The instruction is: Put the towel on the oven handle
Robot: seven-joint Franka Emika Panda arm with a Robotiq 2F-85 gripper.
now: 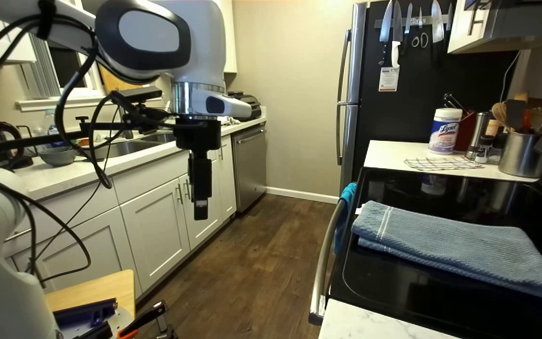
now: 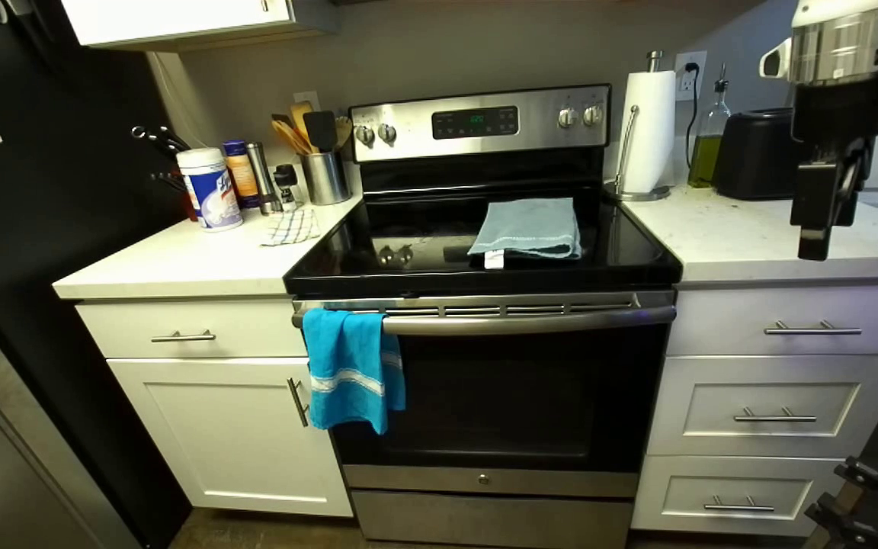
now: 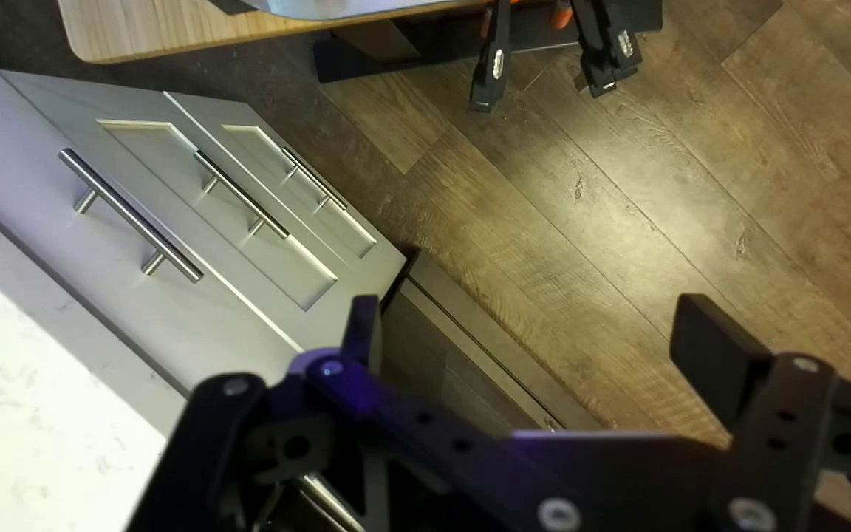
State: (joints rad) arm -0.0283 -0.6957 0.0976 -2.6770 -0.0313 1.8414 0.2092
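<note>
On the glass cooktop (image 2: 626,248): folded gray-blue towel (image 1: 454,245), lying flat, white tag (image 2: 494,259) sticking out toward the front edge
Oven handle (image 2: 530,324): got a bright blue towel (image 2: 349,370) draped over the end nearest the fridge (image 2: 50,252)
Claw (image 3: 529,330): pointing down, fingers (image 3: 713,355) spread wide apart in the wrist view, well away from the gray-blue towel
Counter (image 2: 195,267): Lysol canister (image 2: 214,197), metal utensil holder (image 2: 326,180) and checkered cloth (image 2: 292,227) on the fridge side; paper towel roll (image 2: 648,133), oil bottle (image 2: 706,158) and black toaster (image 2: 755,156) over past the cooktop
</note>
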